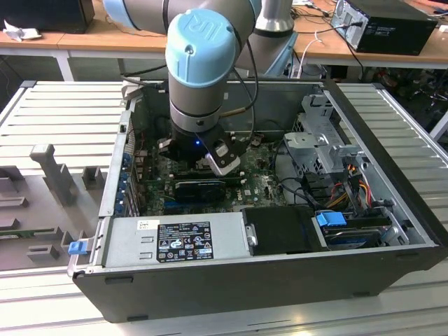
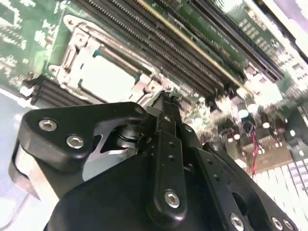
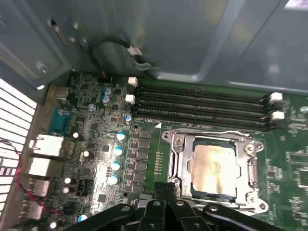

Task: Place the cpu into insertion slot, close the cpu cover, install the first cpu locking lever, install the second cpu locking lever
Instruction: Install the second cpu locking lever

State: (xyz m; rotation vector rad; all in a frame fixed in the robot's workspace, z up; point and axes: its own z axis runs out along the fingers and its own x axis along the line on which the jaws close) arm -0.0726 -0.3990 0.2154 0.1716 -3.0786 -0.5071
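arm pointing down into case | fingers (image 3: 166,188) clenched together, empty, beside insertion slot (image 3: 178,144) | cpu (image 3: 213,165) seated

I see open room directly above the cpu cover (image 3: 214,166), which lies flat over the cpu (image 3: 214,164). Memory slots (image 3: 202,103) border one side; the case wall (image 3: 192,38) rises just beyond. Capacitors (image 3: 115,166) stand on an adjacent side.
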